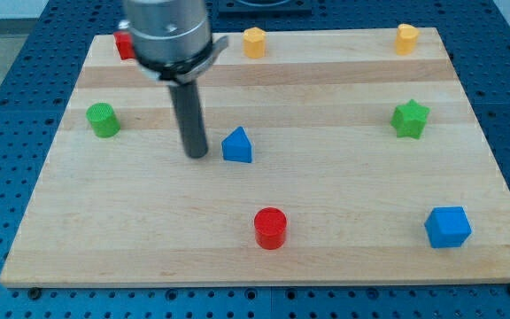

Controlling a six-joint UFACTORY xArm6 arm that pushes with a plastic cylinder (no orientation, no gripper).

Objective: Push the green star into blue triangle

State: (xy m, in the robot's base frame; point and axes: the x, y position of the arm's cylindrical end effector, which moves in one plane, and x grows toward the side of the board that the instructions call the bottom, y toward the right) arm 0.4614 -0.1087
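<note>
The green star [409,119] lies on the wooden board [343,239] at the view's right, upper half. The blue triangle [236,145] lies near the board's middle, far to the star's left. My tip [197,154] stands just left of the blue triangle, a small gap between them. The dark rod rises from the tip to the grey arm body at the view's top. The tip is far from the green star.
A green cylinder [104,120] sits at the left. A red cylinder [270,228] sits bottom centre. A blue cube [448,227] sits bottom right. Two yellow blocks [253,42] [406,38] sit along the top edge. A red block [125,45] is partly hidden behind the arm.
</note>
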